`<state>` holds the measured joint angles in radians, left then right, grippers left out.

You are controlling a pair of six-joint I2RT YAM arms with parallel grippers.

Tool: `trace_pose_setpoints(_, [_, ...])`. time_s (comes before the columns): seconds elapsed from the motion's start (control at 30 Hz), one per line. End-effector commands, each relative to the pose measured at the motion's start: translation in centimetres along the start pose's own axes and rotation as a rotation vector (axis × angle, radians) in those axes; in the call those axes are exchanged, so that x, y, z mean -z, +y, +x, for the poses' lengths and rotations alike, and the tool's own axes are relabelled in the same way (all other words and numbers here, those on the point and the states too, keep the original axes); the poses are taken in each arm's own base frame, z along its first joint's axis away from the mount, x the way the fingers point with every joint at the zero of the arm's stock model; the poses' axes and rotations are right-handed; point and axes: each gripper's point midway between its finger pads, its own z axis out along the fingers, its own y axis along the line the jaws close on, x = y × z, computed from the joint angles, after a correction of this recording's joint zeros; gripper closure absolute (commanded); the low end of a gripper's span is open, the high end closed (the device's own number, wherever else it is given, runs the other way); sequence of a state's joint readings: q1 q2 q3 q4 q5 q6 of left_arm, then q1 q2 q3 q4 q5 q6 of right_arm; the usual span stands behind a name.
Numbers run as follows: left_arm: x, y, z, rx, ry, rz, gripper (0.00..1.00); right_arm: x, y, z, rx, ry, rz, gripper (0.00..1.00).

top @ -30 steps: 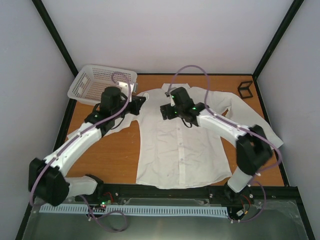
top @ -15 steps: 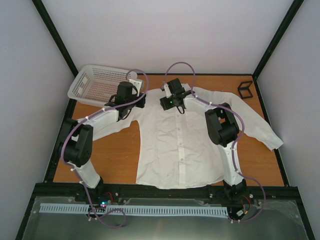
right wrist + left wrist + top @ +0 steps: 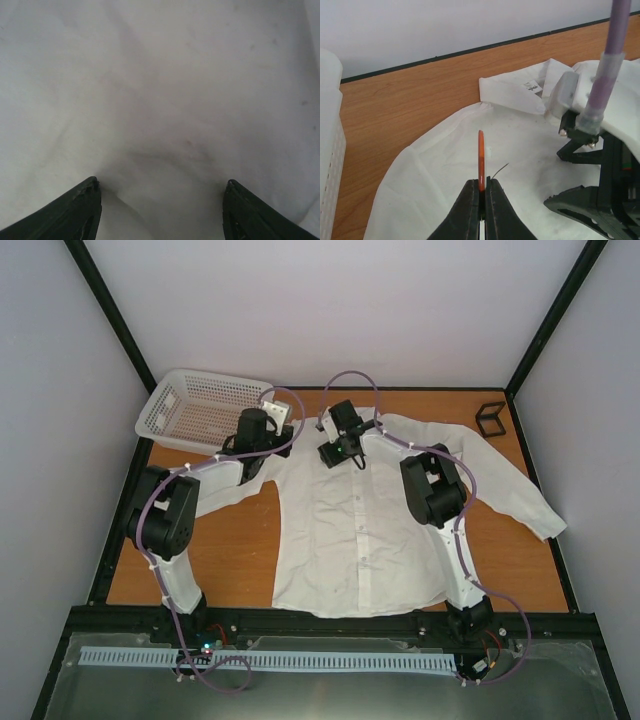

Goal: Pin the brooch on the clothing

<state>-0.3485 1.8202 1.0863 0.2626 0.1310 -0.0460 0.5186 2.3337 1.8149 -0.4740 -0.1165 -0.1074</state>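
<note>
Brooch, light, stiff and probably slippery, stands edge-on at lower centre, pinched by its lower rim in the closed left fingers above the soft shirt, while the right fingers are spread wide, empty.

illegible label on the shirt collar
</note>
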Motion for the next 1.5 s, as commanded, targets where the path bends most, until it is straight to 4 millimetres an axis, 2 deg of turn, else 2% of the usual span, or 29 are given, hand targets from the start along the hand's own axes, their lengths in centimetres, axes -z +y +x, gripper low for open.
trace_pose_setpoints(0.0, [-0.4, 0.1, -0.7, -0.018, -0.048, 0.028, 0.99, -1.1, -0.6, 1.5, 0.045, 0.063, 0.034, 0.35])
trace_pose_setpoints(0.13, [-0.9, -0.3, 0.2, -0.044, -0.031, 0.057, 0.99, -1.7, -0.8, 2.3, 0.051, 0.088, 0.044, 0.40])
trace_pose_setpoints(0.27, [-0.9, -0.6, 1.0, -0.089, -0.031, 0.075, 0.99, -2.1, -0.2, 2.3, 0.044, 0.081, 0.011, 0.58])
trace_pose_setpoints(0.33, [-1.3, -0.6, 1.3, -0.108, -0.027, 0.078, 0.99, -2.2, -0.2, 2.0, 0.038, 0.070, 0.007, 0.71])
trace_pose_setpoints(0.37, [-1.4, -0.5, 1.4, -0.113, -0.025, 0.075, 0.99, -2.1, -0.1, 1.7, 0.037, 0.062, 0.002, 0.74])
trace_pose_setpoints(0.5, [-1.9, -0.7, 1.4, -0.129, -0.038, 0.090, 0.99, -1.8, 0.0, 0.9, 0.034, 0.039, -0.006, 0.79])
trace_pose_setpoints(0.63, [-2.6, -0.3, 2.1, -0.125, -0.013, 0.071, 0.99, -1.4, 0.2, 0.1, 0.023, 0.008, -0.030, 0.97])
trace_pose_setpoints(0.8, [-2.7, -0.2, 2.3, -0.092, -0.009, 0.068, 0.99, -0.9, 0.1, -0.4, -0.001, -0.017, -0.064, 0.97])
trace_pose_setpoints(1.03, [-2.8, 0.0, 3.1, -0.053, 0.015, 0.061, 0.99, 2.0, 0.7, -2.1, -0.001, -0.094, -0.138, 0.97])
trace_pose_setpoints(1.07, [-2.6, 0.1, 2.8, -0.047, 0.009, 0.050, 0.99, 2.0, 0.6, -1.9, 0.016, -0.088, -0.130, 0.97])
trace_pose_setpoints(1.1, [-2.3, 0.2, 2.6, -0.041, 0.003, 0.042, 0.99, 1.9, 0.2, -1.6, 0.030, -0.073, -0.109, 0.88])
trace_pose_setpoints(1.13, [-2.1, 0.3, 2.3, -0.033, 0.000, 0.033, 0.99, 1.6, -0.2, -1.2, 0.039, -0.048, -0.084, 0.74])
trace_pose_setpoints(1.2, [-1.7, 0.6, 2.0, -0.001, -0.001, 0.014, 0.99, 0.9, -0.8, -0.6, 0.051, 0.005, -0.057, 0.68])
trace_pose_setpoints(1.33, [-0.9, 0.7, 1.4, 0.069, 0.007, 0.005, 0.99, -0.2, -1.9, 0.3, 0.036, 0.077, -0.001, 0.45])
trace_pose_setpoints(1.47, [-0.2, 0.5, 0.8, 0.102, -0.002, 0.006, 0.99, -1.0, -2.1, 1.1, 0.029, 0.161, 0.026, 0.33])
